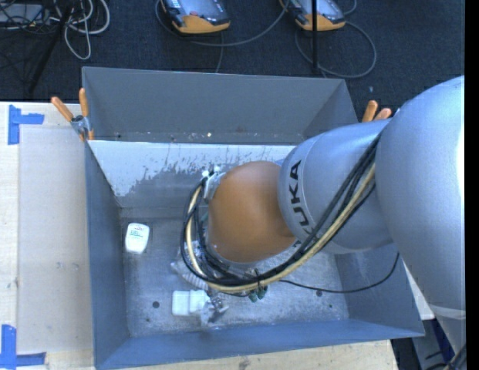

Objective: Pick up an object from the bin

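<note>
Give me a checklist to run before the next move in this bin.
1. Hand down near the bin's front wall: ok.
2. White block beside the hand, toward the view's left: ok.
3. Block gripped: cannot tell; the orange wrist cover hides it.
4. Small white piece farther left, apart from the arm: ok.
5. Cables clear of the bin walls: ok.

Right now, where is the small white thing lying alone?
The small white thing lies on the bin floor's left side, left of the robot's orange cover.
</note>
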Available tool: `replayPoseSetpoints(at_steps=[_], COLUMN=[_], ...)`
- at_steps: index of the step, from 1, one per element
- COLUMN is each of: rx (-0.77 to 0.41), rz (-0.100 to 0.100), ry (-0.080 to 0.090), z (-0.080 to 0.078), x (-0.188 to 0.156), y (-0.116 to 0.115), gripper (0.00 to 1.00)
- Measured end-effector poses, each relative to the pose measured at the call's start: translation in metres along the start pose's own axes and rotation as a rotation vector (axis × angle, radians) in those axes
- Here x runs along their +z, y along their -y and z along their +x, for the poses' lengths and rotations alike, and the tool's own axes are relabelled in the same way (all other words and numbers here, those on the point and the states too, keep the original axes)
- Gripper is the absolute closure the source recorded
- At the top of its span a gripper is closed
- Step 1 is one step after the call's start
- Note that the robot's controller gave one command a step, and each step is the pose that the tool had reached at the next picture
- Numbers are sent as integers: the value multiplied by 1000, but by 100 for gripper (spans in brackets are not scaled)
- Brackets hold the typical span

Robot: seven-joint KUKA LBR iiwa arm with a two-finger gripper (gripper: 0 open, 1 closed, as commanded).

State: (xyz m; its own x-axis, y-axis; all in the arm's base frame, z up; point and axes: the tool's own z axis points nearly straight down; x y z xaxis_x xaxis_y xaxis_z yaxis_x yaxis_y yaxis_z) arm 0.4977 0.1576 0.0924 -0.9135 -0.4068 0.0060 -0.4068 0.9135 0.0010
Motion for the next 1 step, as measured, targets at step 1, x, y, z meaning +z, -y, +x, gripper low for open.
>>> replayPoseSetpoints(at_steps=[1], rx=[-63], rz=[5], ry=[-10], z=[8], x=[16], y=[-7], gripper=[100])
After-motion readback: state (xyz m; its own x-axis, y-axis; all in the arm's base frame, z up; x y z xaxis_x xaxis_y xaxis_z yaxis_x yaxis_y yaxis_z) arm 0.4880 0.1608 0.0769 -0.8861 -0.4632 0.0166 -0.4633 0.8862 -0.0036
